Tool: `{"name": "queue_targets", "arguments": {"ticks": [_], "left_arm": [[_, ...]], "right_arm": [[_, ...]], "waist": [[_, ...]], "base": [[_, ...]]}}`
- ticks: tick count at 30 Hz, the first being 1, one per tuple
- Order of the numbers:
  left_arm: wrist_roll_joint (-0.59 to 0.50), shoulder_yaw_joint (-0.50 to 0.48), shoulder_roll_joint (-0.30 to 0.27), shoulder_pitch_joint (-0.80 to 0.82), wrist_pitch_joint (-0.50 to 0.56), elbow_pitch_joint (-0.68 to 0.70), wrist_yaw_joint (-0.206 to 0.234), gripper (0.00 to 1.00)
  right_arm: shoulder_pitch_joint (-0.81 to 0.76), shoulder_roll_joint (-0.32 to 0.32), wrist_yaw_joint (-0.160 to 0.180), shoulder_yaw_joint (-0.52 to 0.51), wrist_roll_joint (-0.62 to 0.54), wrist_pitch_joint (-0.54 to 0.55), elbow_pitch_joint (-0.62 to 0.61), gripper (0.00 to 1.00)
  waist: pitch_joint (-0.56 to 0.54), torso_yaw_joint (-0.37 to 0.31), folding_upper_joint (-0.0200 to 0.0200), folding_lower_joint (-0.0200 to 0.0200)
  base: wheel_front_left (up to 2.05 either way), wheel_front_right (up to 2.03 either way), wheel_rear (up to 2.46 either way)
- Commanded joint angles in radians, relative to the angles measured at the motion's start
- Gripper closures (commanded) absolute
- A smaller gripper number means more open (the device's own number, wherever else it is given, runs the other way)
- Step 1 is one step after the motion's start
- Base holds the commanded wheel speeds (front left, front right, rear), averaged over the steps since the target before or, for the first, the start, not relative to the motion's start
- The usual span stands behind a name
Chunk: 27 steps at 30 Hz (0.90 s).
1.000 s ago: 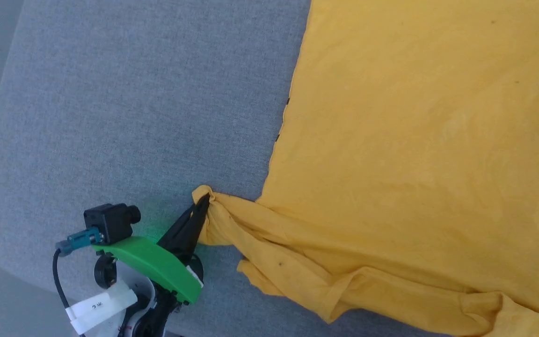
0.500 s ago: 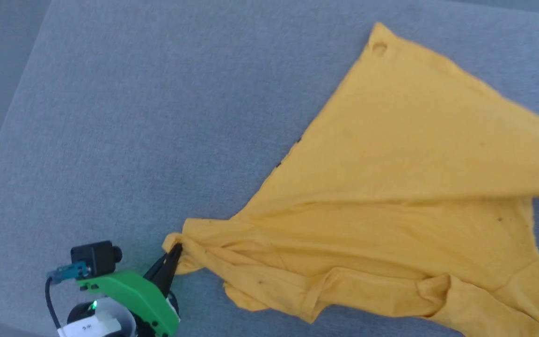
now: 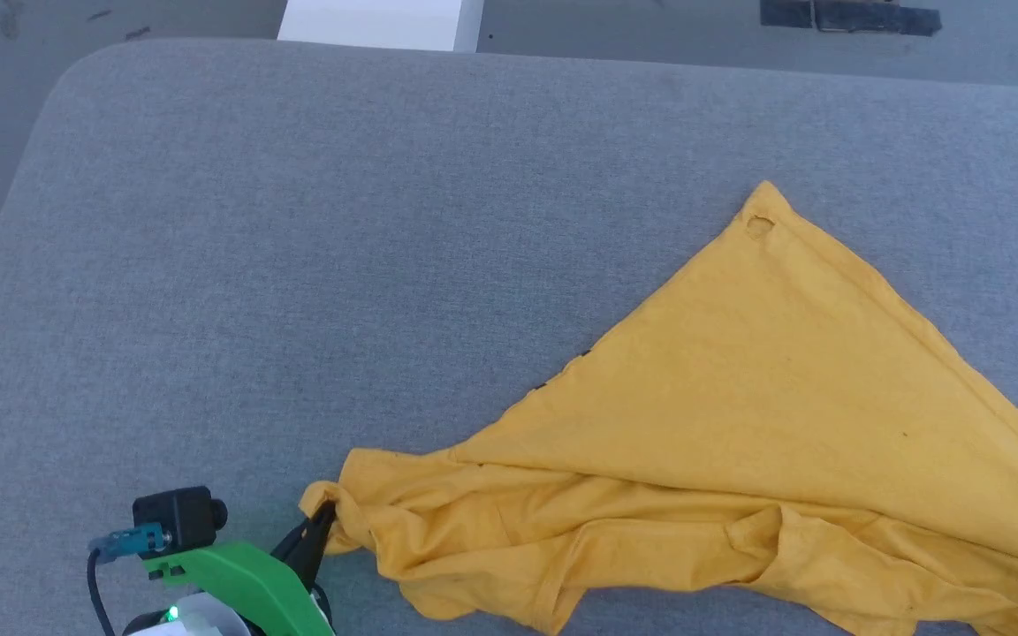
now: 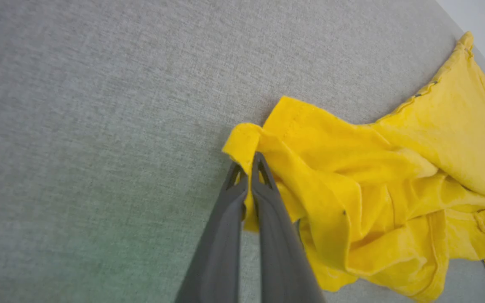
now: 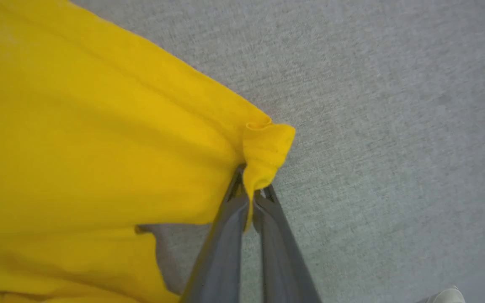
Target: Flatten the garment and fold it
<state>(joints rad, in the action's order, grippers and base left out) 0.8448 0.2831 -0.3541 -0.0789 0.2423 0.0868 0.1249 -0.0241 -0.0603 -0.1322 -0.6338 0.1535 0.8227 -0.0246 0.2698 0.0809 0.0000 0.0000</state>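
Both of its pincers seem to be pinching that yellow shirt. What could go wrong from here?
1. The left gripper and the right gripper are each shut on just a small bit of the shirt at its edge. A hard pull could slip the cloth free.
2. The shirt's near side is bunched in folds while the far part lies flat. Spreading it unevenly may press creases in rather than flatten it.

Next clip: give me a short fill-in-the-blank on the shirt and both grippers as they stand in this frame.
1. The left gripper is ____ on an edge of the garment.
2. The right gripper pinches a corner of fabric whose colour is ____.
3. The garment lies on a padded surface whose colour is ____.
Missing words: shut; yellow; grey.
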Motion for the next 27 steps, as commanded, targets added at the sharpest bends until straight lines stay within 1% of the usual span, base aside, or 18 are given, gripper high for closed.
{"name": "queue_targets", "arguments": {"ticks": [1,2,3,4,9,12,16,20,22,25,27], "left_arm": [[0.003,0.000,-0.010,-0.012,0.002,0.004,0.006,1.00],[0.003,0.001,-0.010,-0.013,0.003,0.005,0.007,1.00],[0.002,0.002,-0.011,-0.013,0.004,0.005,0.008,1.00],[0.002,0.003,-0.012,-0.014,0.005,0.006,0.009,1.00],[0.001,0.009,-0.012,-0.008,0.009,0.007,0.006,1.00],[0.000,0.014,-0.011,-0.002,0.011,0.005,0.005,1.00],[0.000,0.020,-0.007,0.006,0.010,0.002,0.002,1.00],[0.001,0.022,-0.004,0.018,0.007,-0.001,-0.002,1.00],[0.000,0.024,-0.002,0.026,0.005,-0.003,-0.004,1.00],[0.001,0.027,0.001,0.038,0.003,-0.008,-0.011,1.00],[0.000,0.032,0.005,0.048,0.001,-0.012,-0.016,1.00]], "right_arm": [[-0.019,0.010,0.002,0.007,0.010,0.014,0.031,1.00],[-0.020,0.010,0.002,0.013,0.015,0.001,0.029,0.78],[-0.019,0.010,0.002,0.016,0.017,-0.015,0.024,0.26],[-0.014,0.010,0.002,0.018,0.017,-0.041,0.014,0.00],[0.040,0.010,0.002,0.025,-0.001,-0.211,-0.054,0.00],[0.088,0.007,0.002,0.084,-0.019,-0.349,-0.099,0.00],[0.176,-0.049,0.002,0.213,-0.007,-0.534,-0.098,0.00],[0.289,-0.114,0.002,0.373,0.027,-0.673,-0.029,0.00],[0.350,-0.144,0.002,0.453,0.037,-0.709,0.028,0.00],[0.439,-0.179,0.002,0.558,0.043,-0.714,0.130,0.00],[0.510,-0.205,0.002,0.622,0.045,-0.681,0.221,0.00]], "waist": [[-0.004,-0.005,0.0000,0.0000],[-0.005,-0.005,0.0000,0.0000],[-0.005,-0.005,0.0000,0.0000],[-0.006,-0.006,0.0000,0.0000],[-0.007,0.002,0.0000,0.0000],[-0.005,0.010,0.0000,0.0000],[0.005,0.018,0.0000,0.0000],[0.022,0.024,0.0000,0.0000],[0.033,0.027,0.0000,0.0000],[0.048,0.036,0.0000,0.0000],[0.061,0.045,0.0000,0.0000]], "base": [[0.00,0.00,0.00],[0.00,0.00,0.00],[0.00,0.00,0.00],[0.00,0.00,0.00],[0.00,0.00,0.00],[0.00,0.00,0.00],[0.00,0.00,0.00],[0.00,0.00,0.00],[0.00,0.00,0.00],[0.00,0.00,0.00],[0.00,0.00,0.00]]}}
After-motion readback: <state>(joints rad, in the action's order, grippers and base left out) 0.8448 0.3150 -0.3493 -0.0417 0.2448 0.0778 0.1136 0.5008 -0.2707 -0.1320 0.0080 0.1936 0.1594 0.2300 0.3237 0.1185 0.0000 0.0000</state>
